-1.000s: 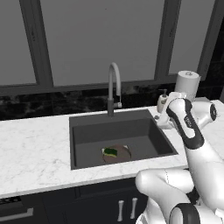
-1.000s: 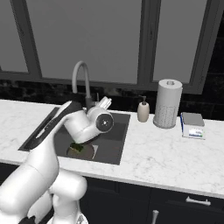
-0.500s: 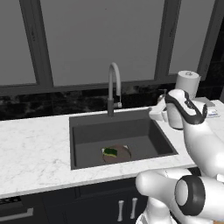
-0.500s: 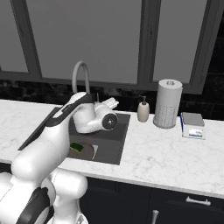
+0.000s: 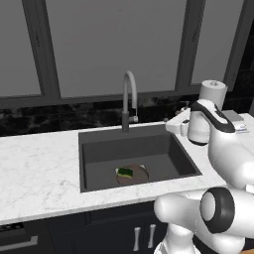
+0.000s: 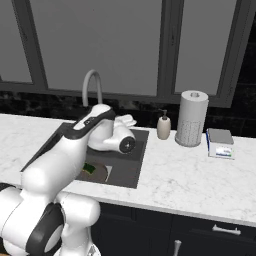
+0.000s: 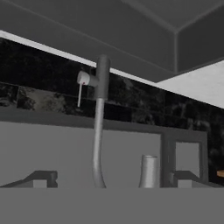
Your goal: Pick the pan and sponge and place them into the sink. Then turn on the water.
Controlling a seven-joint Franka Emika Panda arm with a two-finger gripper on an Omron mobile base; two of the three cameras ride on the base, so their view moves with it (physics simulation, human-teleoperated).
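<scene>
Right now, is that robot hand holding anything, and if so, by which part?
Nothing is held. The gripper points at the faucet with only open space between its fingertips. The pan and sponge lie in the sink.

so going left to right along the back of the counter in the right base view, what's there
faucet → end effector, whose opening cannot be judged → soap pump bottle → paper towel roll → small box
</scene>
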